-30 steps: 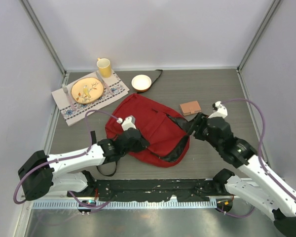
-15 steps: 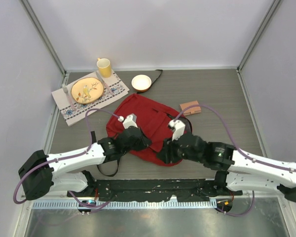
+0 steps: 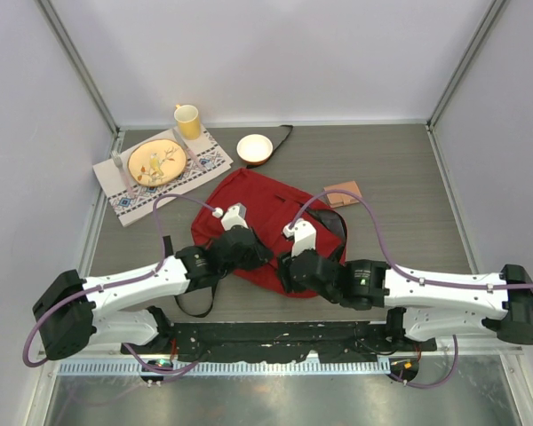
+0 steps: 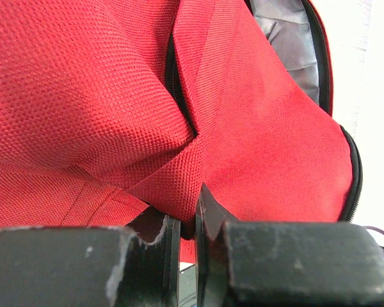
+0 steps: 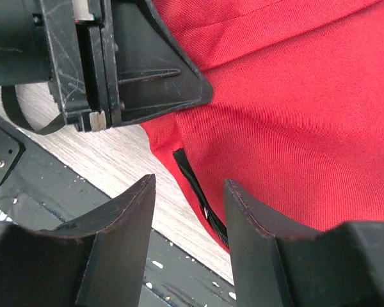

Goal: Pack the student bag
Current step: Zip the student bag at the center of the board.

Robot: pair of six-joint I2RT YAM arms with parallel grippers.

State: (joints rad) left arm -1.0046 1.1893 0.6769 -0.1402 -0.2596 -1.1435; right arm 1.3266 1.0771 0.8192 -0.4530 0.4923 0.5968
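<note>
Two grippers of mine meet at one student bag [image 3: 271,209]. My left gripper [image 4: 185,220] is pinched tight on a fold of its red fabric. My right gripper [image 5: 189,198] hangs half-spread over its zipper edge, gripping nothing. Beyond both: one mug [image 3: 187,120], one bowl [image 3: 254,147], one plate [image 3: 156,161].

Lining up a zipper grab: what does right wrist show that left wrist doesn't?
Right wrist only: the open right gripper over a black zipper, the left gripper from outside, the table. Left wrist only: grey lining in the open compartment, a red fold pinched between shut fingers. Both: the student bag.
</note>
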